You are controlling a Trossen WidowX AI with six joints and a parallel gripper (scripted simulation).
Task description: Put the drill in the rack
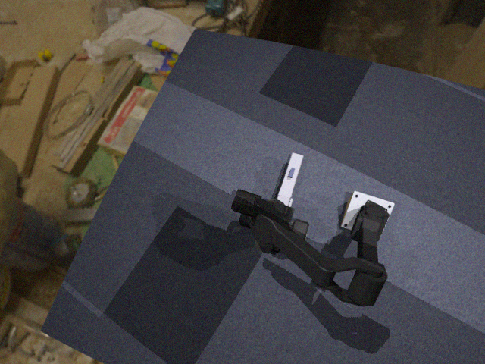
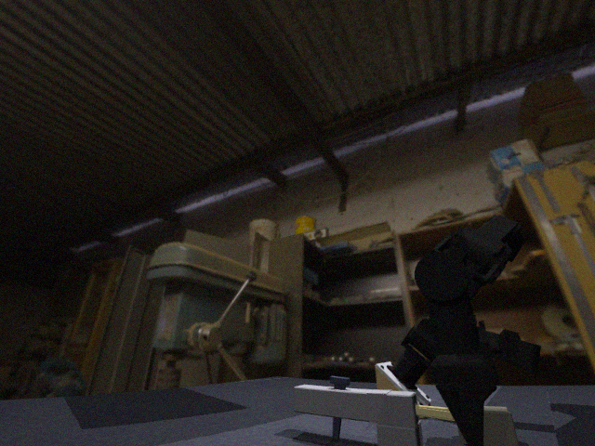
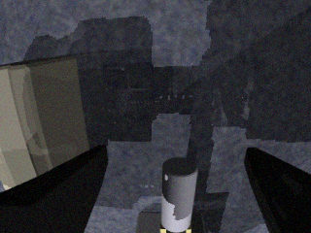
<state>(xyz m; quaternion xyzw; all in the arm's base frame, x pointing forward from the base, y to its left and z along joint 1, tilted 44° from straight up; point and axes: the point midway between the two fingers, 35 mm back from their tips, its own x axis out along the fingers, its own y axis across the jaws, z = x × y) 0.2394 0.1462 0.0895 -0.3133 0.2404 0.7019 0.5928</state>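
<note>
The white holder [image 1: 289, 180] [image 2: 355, 403] stands on the table. The dark blue key [image 1: 291, 172] [image 2: 339, 382] pokes a little above its top and also shows below it. My gripper [image 3: 177, 154] [image 2: 473, 432] is open, pointing down beyond the holder's right end in the exterior view. A beige block [image 3: 53, 112] [image 2: 499, 426], seemingly the rack, is left of the fingers in the wrist view. A pale yellow strip [image 2: 434, 413] runs from the holder's end behind the gripper; I cannot tell whether it is the drill. The arm hides this area in the top view.
A grey and white cylinder [image 3: 179, 194] shows low in the wrist view, in front of the fingers; I cannot tell what it is. The arm's white mounting plate [image 1: 354, 202] is right of the holder in the top view. Dark shadows cross the blue-grey table [image 1: 219, 117].
</note>
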